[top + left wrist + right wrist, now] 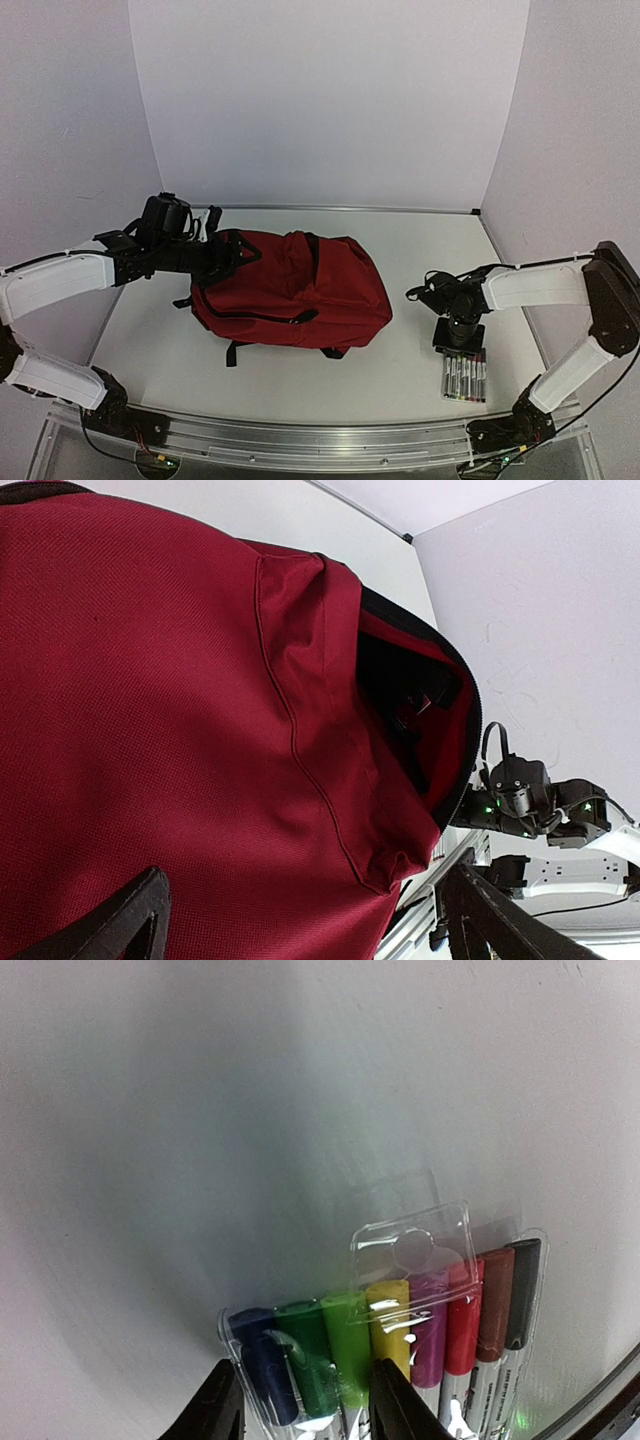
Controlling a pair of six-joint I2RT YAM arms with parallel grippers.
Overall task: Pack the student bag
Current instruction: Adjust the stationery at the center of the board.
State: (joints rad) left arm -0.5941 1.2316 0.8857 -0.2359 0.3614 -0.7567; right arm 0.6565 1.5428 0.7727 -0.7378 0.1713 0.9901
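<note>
The student bag (300, 285) lies flat on the surface (400, 400), its pocket gaping to take items. At the bag's left end the left tool (228, 255) is released, likely to hold it open. Right of the bag, the right tool (305, 1400) straddles a marker pack (440, 1310); I cannot tell whether it grips.

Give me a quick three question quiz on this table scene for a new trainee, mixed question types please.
1. Multiple choice: where does the clear plastic pack of coloured markers lie, relative to the dark-red fabric backpack? A: on the robot's left of it. B: on the robot's right of it. C: on top of it.
2. True or false: the backpack's main opening is zipped shut.
3. Fill in: the pack holds ___ markers.
Key: 1 B. 2 false; the black lining shows through the gaping opening. 3 eight.
</note>
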